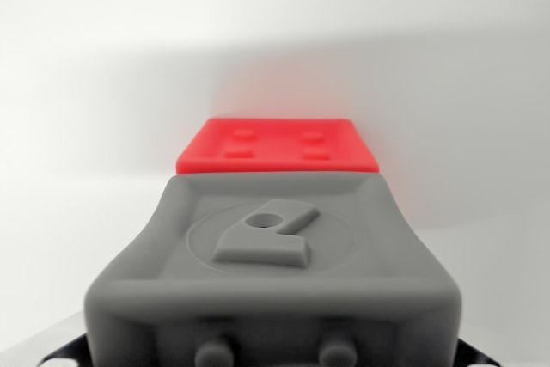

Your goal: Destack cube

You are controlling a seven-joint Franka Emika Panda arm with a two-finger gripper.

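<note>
We see a grey cube held between the fingers at 6 o'clock, red cube (pixel 277 145) just beyond at 12.

Red cube (pixel 277 145), top w/ four low square studs, lies flat; only top face shows, rest hidden. Sits mid-view on white surface (pixel 103 100).

The grey held cube (pixel 273 272) looks like matt, smooth moulded plastic or rubber with a raised emblem, and just beyond it the red cube (pixel 277 145) shows smooth, faintly glossy plastic with shallow square studs.
</note>
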